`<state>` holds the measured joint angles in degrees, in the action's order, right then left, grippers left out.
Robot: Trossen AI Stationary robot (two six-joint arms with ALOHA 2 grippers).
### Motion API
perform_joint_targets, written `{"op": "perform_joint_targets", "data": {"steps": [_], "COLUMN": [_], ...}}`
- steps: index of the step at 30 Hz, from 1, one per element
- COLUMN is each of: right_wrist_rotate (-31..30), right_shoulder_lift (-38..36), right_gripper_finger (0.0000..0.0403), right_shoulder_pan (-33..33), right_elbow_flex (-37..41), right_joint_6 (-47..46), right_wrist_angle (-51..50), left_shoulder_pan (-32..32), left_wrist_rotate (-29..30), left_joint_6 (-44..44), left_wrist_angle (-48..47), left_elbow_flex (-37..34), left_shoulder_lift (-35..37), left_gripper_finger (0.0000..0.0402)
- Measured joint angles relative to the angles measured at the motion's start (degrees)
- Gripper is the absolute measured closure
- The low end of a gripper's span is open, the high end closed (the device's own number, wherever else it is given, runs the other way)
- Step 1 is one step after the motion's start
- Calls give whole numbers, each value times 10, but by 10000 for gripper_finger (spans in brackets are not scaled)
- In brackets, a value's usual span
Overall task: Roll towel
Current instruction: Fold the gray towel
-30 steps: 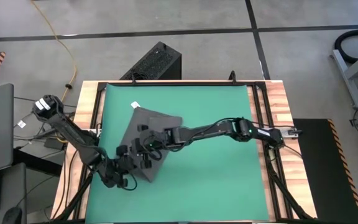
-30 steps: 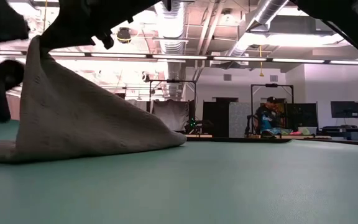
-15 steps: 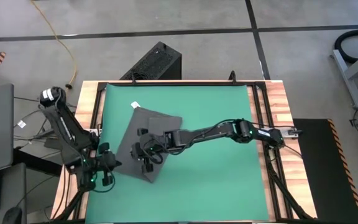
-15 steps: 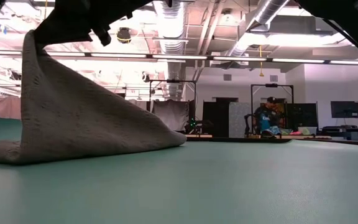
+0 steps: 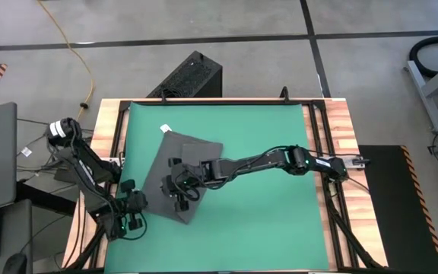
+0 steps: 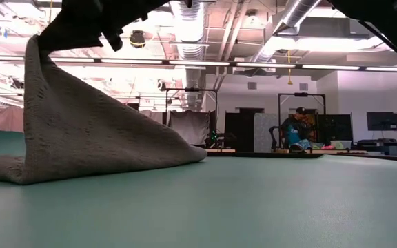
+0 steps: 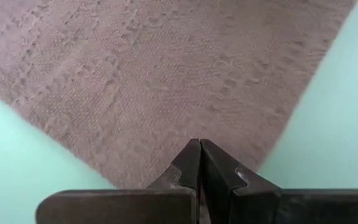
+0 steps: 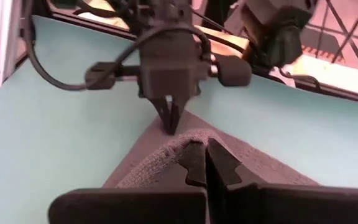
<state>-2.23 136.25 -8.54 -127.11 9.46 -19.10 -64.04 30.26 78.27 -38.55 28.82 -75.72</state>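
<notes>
The towel (image 5: 179, 173) lies on the left half of the green mat (image 5: 257, 137) that covers the tabletop (image 5: 345, 122), its white tag (image 5: 165, 129) at the far corner. The right gripper (image 5: 182, 185) reaches across from the right side and its jaws are closed on a pinch of the cloth near the towel's near edge. In the low view that edge (image 6: 38, 55) is lifted high off the mat while the rest drapes down and lies flat. The right wrist view shows the cloth (image 8: 194, 138) bunched at the closed tips. The left gripper (image 5: 131, 212) sits at the near left edge of the mat, just off the towel's near corner, with its jaws closed on nothing. From its own camera the shut tips point at the towel's corner (image 7: 166, 93), which lies flat under them. The roll looks barely begun: one edge is raised and a flap along the right side is only partly turned over. The main risk, as I judge it, is that a one-point pinch gives a fold rather than a roll. With only the right gripper lifting, the cloth may swing over in a loose flap or twist around the pinch. The thin bite could also slip, dropping the edge back flat. If the right arm pulls sideways, the whole towel may slide across the smooth mat instead of curling. The left gripper, being shut, could shove the near corner and rumple it if it advances like that.
</notes>
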Motion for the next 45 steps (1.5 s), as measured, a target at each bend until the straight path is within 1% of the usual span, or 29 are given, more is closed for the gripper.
{"op": "perform_joint_targets", "data": {"steps": [4, 7, 16, 19, 23, 27, 32, 35, 43, 45], "right_wrist_rotate": [22, 34, 81, 87, 110, 112, 114, 114, 116, 115], "right_shoulder_lift": [0, 0, 12, 32, 53, 57, 57, 57, 56, 56], "right_gripper_finger": [396, 396, 396, 396, 396, 396, 396, 396, 395, 386], "right_shoulder_pan": [-1, -1, 1, 4, 5, 3, 14, 18, 14, 13], "right_elbow_flex": [0, 0, 0, 0, 0, 1, 0, 0, 0, 0], "right_joint_6": [12, 13, -2, -4, -4, -1, 0, 0, -10, -18], "right_wrist_angle": [37, 56, 50, 68, 85, 105, 169, 190, 197, 194], "left_shoulder_pan": [22, 35, 53, 53, 53, 53, 53, 53, 53, 53], "left_wrist_rotate": [0, 1, -1, 0, -1, 0, 0, 0, 2, 2], "left_joint_6": [-48, -60, -72, -72, -72, -72, -81, -82, -88, -88], "left_wrist_angle": [50, 72, 70, 71, 73, 75, 76, 77, 77, 77], "left_elbow_flex": [0, 1, 1, 1, 1, 1, 1, 1, 1, 1], "left_shoulder_lift": [-13, -20, -23, -23, -23, -23, -23, -23, -23, -23], "left_gripper_finger": [401, 401, 401, 401, 402, 401, 401, 402, 401, 401]}}
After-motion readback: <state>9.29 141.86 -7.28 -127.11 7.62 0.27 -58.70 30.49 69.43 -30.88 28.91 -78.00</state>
